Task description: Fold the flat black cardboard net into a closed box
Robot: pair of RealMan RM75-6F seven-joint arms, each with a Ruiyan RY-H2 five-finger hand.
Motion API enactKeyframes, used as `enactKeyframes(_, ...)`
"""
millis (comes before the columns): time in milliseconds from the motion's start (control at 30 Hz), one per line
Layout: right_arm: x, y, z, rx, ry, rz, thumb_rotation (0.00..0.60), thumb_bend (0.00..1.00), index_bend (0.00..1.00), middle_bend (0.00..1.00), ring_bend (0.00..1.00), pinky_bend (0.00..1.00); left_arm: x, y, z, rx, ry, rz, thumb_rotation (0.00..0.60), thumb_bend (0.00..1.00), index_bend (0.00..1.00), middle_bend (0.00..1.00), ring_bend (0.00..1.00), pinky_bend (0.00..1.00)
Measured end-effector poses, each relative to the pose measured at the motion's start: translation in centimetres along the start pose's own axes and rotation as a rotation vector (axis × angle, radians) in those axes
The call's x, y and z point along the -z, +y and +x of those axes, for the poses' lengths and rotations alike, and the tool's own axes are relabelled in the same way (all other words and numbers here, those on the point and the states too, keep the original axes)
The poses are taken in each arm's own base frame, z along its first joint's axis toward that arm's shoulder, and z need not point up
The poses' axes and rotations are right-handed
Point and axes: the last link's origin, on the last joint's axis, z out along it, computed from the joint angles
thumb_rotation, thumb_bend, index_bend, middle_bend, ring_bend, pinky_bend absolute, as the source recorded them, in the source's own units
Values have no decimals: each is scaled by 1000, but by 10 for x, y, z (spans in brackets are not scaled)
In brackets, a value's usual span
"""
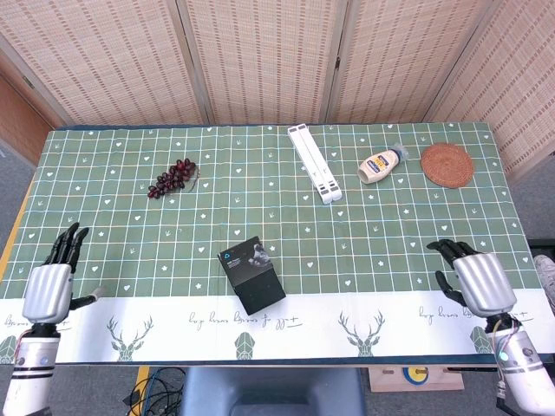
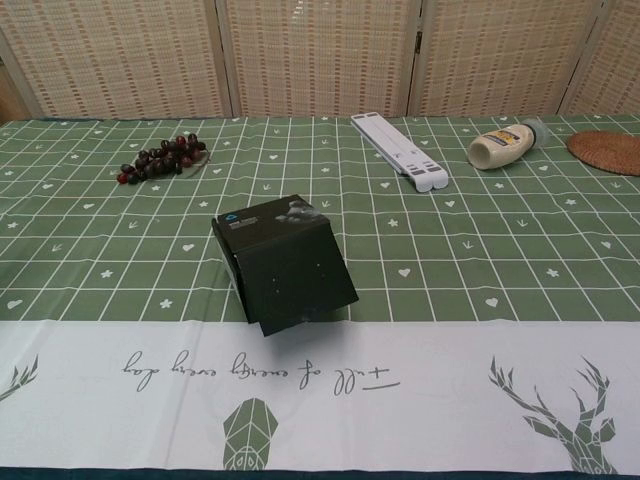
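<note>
At the near edge of the surface (image 1: 486, 182), covered in a green grid-patterned cloth with a white printed border, the left robot hand (image 1: 48, 290) hovered at the left corner with its dark fingers (image 1: 68, 244) stretched apart and nothing in them. The right robot hand (image 1: 479, 282) sat over the opposite near corner, fingers likewise spread and empty. Only the head view showed either robot hand.

Between the two, well apart from both, stood the black cardboard box (image 1: 251, 273), folded up but with its near flap ajar, resting on the green cloth just beyond the white border. It lay skewed to the grid lines, its top bearing a small blue mark and white print, and in the chest view (image 2: 284, 262) its near face tilted slightly forward.

Farther out from the left robot hand, toward the middle depth of the surface, lay a bunch of dark red grapes (image 1: 172, 178). Farther from the right robot hand, a long white folded plastic stand (image 1: 314, 162) stretched away from the robot, beyond the box. To its right lay a cream squeeze bottle with a yellow label (image 1: 382, 164) on its side, and just beside that, nearest the far right corner, a round brown woven coaster (image 1: 447, 165). Behind the surface stood tan woven folding screens (image 1: 260, 61).
</note>
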Motion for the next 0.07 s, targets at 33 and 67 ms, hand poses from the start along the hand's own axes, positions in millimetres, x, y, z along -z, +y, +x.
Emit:
enactKeyframes(33,5,5,-1,-7,0,-15,600,475,268,320,379,659,5,-2,1,-12,6,8,600,54,42,0,59,313)
enactKeyframes(67,10,10,-1,-16,1,-28,600,475,268,323,379,659,10,-5,2,-25,11,16,600,54,45,0,59,305)
